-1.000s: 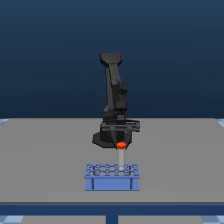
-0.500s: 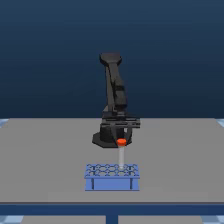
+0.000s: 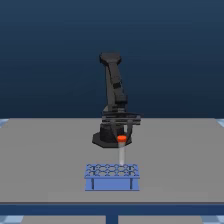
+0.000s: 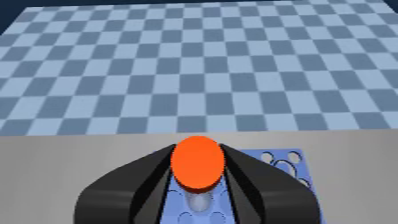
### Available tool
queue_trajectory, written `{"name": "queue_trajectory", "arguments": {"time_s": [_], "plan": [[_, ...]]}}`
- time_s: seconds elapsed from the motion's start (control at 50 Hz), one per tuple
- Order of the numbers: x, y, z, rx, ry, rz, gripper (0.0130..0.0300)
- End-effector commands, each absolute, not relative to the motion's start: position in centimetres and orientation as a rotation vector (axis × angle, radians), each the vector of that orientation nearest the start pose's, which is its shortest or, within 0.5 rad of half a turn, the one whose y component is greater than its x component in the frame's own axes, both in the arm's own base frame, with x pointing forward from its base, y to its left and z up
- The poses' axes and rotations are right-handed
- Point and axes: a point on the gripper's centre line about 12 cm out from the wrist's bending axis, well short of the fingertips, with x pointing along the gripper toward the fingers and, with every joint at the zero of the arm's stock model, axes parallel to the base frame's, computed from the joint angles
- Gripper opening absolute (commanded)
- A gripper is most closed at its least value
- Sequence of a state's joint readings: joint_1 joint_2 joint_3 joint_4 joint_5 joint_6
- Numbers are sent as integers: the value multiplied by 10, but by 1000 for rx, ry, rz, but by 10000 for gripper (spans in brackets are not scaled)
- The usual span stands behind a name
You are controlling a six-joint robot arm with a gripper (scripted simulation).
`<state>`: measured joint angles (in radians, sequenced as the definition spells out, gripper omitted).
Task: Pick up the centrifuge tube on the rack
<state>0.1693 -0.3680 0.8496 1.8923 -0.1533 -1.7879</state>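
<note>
I see one light-blue rack (image 3: pixel 111 176) with rows of round holes on the grey desk (image 3: pixel 45 160). Above its right side in the exterior view hangs one centrifuge tube (image 3: pixel 121 150), upright, orange-red cap up, pale and thin. My black hand (image 3: pixel 121 136) is clenched around the cap.

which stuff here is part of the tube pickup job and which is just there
Part of the job:
- thin pale translucent centrifuge tube with orange-red cap, raised, its tip near the rack top
- small light-blue rack with round holes
- black gripper, fingers either side of the cap

Just there:
- grey table
- blue checkered floor
</note>
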Motion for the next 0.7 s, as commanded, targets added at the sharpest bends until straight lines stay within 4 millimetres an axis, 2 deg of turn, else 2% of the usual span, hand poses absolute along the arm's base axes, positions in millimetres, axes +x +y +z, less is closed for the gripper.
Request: {"name": "queue_trajectory", "arguments": {"time_s": [0.02,0.7], "plan": [[313,36,234,0,524,0,130],[313,36,257,0,524,0,130]]}}
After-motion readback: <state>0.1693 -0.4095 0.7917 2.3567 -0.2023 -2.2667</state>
